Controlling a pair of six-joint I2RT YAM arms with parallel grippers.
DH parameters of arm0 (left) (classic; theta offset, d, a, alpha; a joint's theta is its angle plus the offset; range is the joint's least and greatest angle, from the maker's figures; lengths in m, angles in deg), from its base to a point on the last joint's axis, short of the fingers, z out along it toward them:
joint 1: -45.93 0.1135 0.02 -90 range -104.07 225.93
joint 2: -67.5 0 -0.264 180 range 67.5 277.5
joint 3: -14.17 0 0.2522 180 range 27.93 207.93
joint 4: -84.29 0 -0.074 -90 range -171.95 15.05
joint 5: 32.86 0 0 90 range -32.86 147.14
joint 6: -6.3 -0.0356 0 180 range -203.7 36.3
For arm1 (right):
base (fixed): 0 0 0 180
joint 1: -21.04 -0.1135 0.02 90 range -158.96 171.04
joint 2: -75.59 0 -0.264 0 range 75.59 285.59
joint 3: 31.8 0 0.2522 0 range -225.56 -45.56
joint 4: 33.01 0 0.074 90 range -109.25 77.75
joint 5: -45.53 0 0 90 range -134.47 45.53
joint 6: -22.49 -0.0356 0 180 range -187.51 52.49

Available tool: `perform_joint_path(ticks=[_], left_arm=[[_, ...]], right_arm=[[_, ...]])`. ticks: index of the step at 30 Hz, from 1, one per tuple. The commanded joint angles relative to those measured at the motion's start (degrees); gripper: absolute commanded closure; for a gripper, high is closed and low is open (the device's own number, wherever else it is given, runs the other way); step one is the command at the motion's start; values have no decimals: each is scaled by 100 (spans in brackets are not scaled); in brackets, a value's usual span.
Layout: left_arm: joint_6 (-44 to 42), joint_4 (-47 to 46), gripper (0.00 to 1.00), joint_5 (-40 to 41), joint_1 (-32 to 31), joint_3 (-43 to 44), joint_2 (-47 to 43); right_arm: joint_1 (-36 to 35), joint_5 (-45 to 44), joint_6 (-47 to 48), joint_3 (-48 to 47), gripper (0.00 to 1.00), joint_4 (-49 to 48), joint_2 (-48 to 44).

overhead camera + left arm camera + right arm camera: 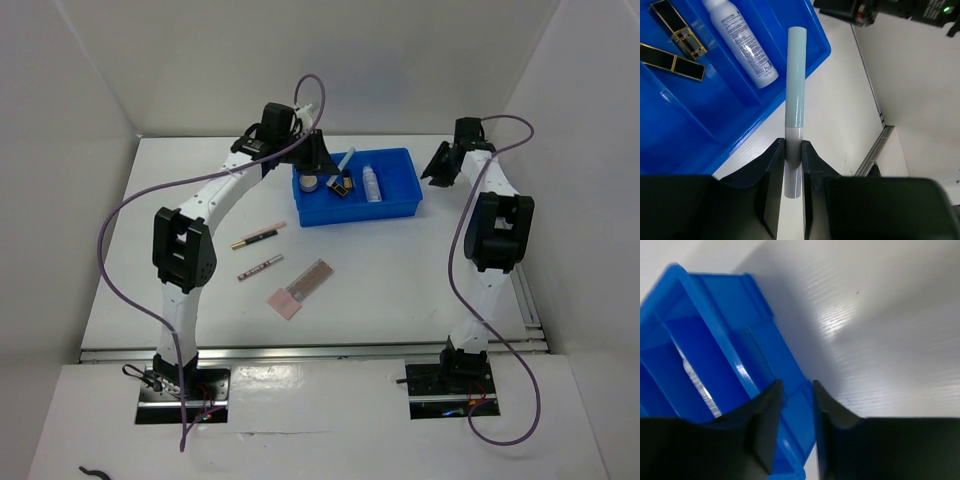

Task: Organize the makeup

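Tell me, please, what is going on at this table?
The left gripper holds a pale tube over the blue tray's edge. The right gripper is closing on the tray's right wall. Two lipsticks, a bottle and a compact lie in the tray; two pencils and a pink palette lie on the table.

Fine dark print, set in several lines and blocks, is seen on the white cylindrical plastic bottle [740, 42] that lies in the blue plastic tray [817, 47] at the upper left of the left wrist view. It is too small and blurred for any word, brand or number to be read. No legible lettering is found in the top view or the right wrist view.
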Motion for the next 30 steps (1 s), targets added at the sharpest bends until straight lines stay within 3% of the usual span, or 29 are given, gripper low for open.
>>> perform_joint_path(ticks=[1, 3, 6, 11, 18, 23, 30], left_arm=[[274, -448, 100, -336, -7, 462, 17], [326, -448, 100, -336, -7, 515, 157], [379, -562, 100, -468, -59, 515, 210], [440, -737, 100, -468, -174, 515, 333], [642, -869, 100, -206, -586, 1357, 1184], [1705, -1903, 100, -82, -709, 1631, 1862], [2672, -2469, 100, 823, -815, 1964, 2574]], right_arm=[[-175, 465, -8, 568, 66, -610, -198], [-175, 606, -131, 842, 77, -673, -304], [-307, 737, -131, 1378, 83, -857, -620], [-614, 676, -131, 2265, 84, -928, -1313], [-545, -43, -183, 2908, 84, -559, -2281], [-430, -387, -351, 3303, 83, -356, -3342], [-316, -555, -246, 3769, 81, 179, -4565]])
